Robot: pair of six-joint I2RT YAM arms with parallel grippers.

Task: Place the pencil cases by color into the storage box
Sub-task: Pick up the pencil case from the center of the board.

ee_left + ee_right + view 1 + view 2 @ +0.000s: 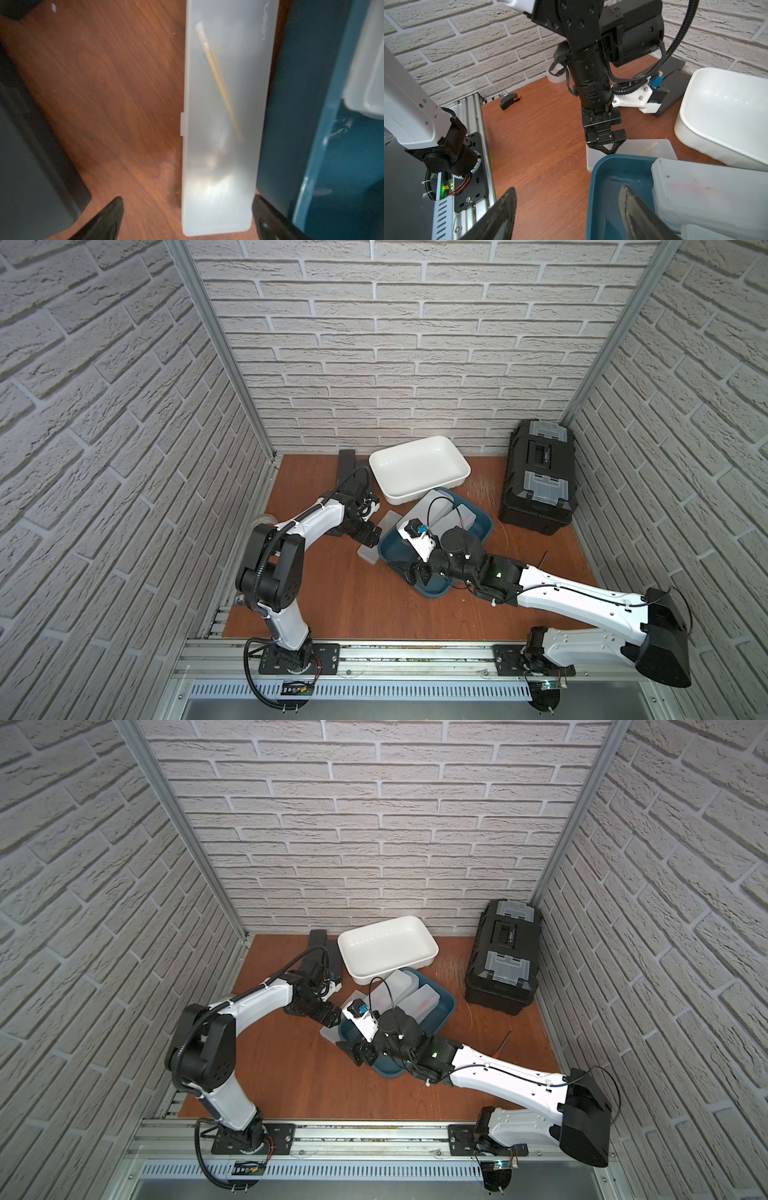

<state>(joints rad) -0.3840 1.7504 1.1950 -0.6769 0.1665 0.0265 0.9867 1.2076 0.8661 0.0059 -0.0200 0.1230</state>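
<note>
My left claw (188, 197) hangs with its jaws spread wide across one end of a long, frosted translucent plastic pencil case (224, 104). One finger stands clear of the case; I cannot tell whether the other touches its edge. The case lies flat on the brown wooden tabletop (114, 93), just beside the outer wall of the deep-blue plastic tray (291, 104) and running along it. A thin yellow stick (220, 83) shows through the lid.

My right claw (568, 188) is parted too and holds nothing. One finger is high over the blue tray at a corner, the other outside over the wood.

More frosted cases (706, 187) are stacked inside the tray, at the end away from that claw. A white plastic tub (415, 464) sits just beyond the tray. Flat matte black cases (347, 466) lie beyond the tray too, on the left arm's side.
</note>
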